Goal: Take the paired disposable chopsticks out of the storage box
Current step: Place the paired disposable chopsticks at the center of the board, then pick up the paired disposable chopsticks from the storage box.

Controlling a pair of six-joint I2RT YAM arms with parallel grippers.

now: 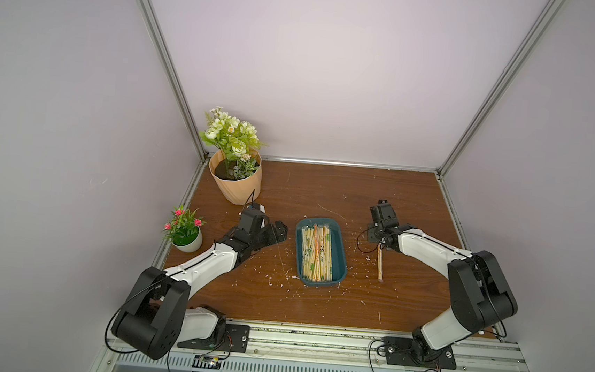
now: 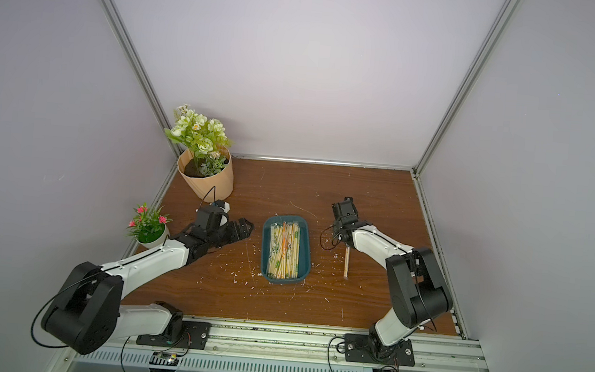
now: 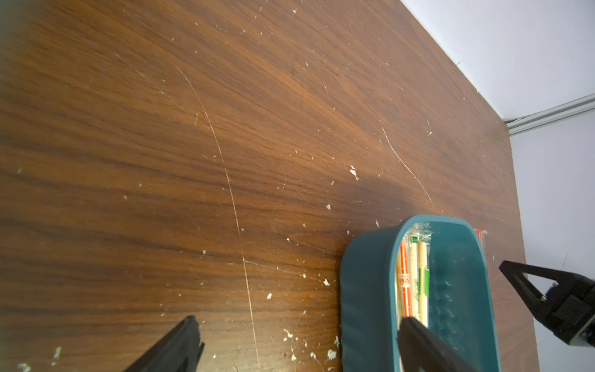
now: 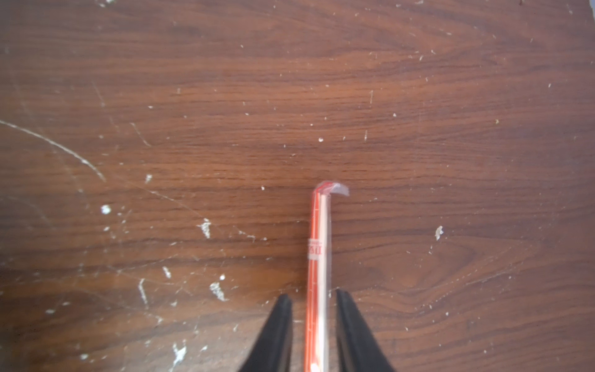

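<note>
The storage box (image 1: 340,259) (image 2: 304,256) is a dark teal tray at the table's middle, with several paired disposable chopsticks (image 1: 316,252) (image 2: 284,247) (image 3: 415,273) lying in it. One orange-printed pair (image 1: 380,264) (image 2: 346,263) (image 4: 318,244) lies flat on the wood to the right of the box. My right gripper (image 4: 314,295) straddles that pair's far end. It is open, with a gap on each side of the sleeve. My left gripper (image 1: 280,229) (image 3: 299,319) stands wide open and empty just left of the box's far corner.
A ribbed peach flower pot (image 1: 236,184) stands at the back left. A small white pot with pink flowers (image 1: 186,238) is beside my left forearm. White flecks and scratches cover the wood. Walls close in three sides of the table.
</note>
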